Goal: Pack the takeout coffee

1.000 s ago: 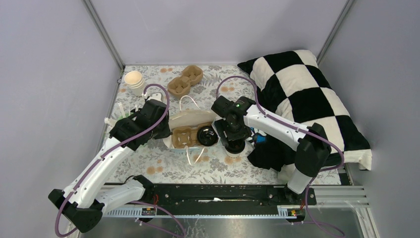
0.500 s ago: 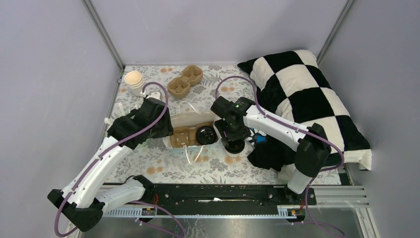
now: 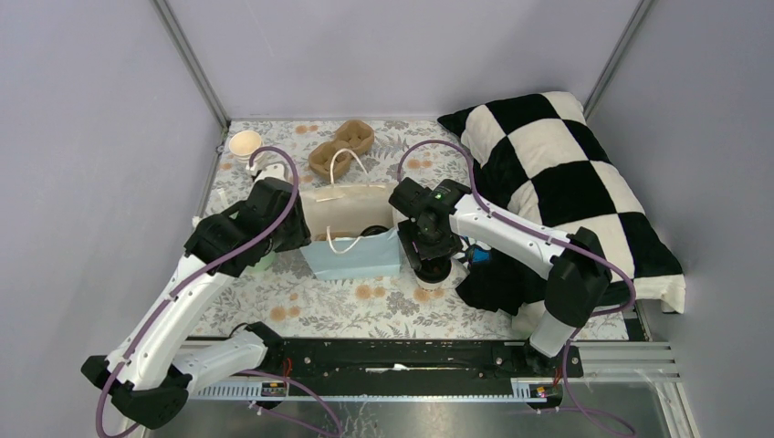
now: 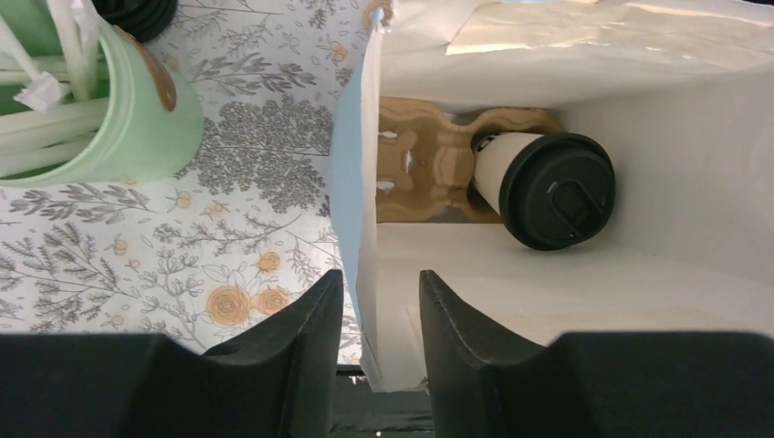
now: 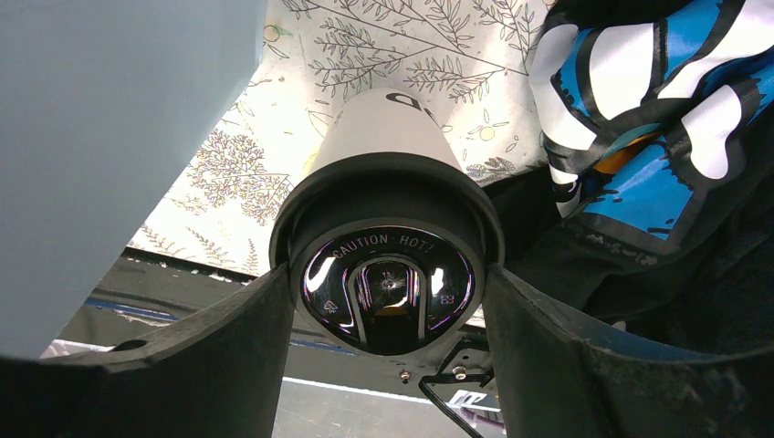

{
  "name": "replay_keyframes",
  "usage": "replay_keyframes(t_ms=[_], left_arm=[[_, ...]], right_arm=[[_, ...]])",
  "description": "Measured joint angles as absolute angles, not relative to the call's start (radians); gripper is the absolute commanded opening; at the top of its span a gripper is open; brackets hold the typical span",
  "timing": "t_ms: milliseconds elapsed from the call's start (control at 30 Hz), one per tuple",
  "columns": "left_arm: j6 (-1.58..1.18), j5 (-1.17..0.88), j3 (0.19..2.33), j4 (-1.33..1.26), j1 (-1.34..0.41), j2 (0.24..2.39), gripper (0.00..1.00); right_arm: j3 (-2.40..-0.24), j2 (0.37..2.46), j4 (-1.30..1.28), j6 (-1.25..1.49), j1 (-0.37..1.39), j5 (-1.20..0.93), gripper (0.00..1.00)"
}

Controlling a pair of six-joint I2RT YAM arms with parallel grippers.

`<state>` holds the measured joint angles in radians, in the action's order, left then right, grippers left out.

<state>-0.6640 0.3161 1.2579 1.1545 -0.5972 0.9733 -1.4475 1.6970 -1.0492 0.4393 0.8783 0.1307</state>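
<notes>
White black-lidded paper cup (image 5: 388, 128) is sitting pinched in my right pincer (image 5: 388, 294), right of the blue paper bag (image 3: 351, 258); my left pincer (image 4: 379, 285) is straddling its wall, spread.

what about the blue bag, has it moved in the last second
yes, the blue bag has tipped up from leaning toward the front to standing, its top now nearer the empty brown carrier at the far edge

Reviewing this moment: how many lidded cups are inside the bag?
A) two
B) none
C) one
C: the left wrist view shows one cup seated in the carrier inside the bag, while the second cup is outside it, between the fingers of the right gripper.
</notes>
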Motion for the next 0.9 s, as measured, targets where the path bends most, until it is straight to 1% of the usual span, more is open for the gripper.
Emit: replay_keyframes(t_ms=[67,100,300,500,600,800,900], left_arm=[[-0.663,0.331,1.259,1.155,-0.597,0.978,0.51],[-0.66,0.342,1.262,1.158,-0.597,0.984,0.52],[-0.652,0.385,1.347,1.169,-0.574,1.089,0.52],[-0.644,0.379,1.358,1.16,-0.52,1.126,0.42],[-0.635,0.373,1.358,1.158,-0.488,1.123,0.34],[-0.61,0.339,1.36,1.146,-0.439,1.108,0.27],[-0.6,0.326,1.36,1.136,-0.434,1.1,0.18]], right_arm=[[-1.448,1.697,-1.049,0.439,0.878,0.131,0.7],[-1.448,1.697,-1.049,0.44,0.878,0.131,0.7],[-1.438,1.688,-1.041,0.443,0.878,0.134,0.69],[-1.406,1.651,-1.029,0.455,0.879,0.168,0.69],[-1.396,1.612,-1.03,0.458,0.878,0.195,0.68],[-1.392,1.473,-1.039,0.437,0.876,0.249,0.67],[-1.412,1.407,-1.066,0.388,0.876,0.279,0.67]])
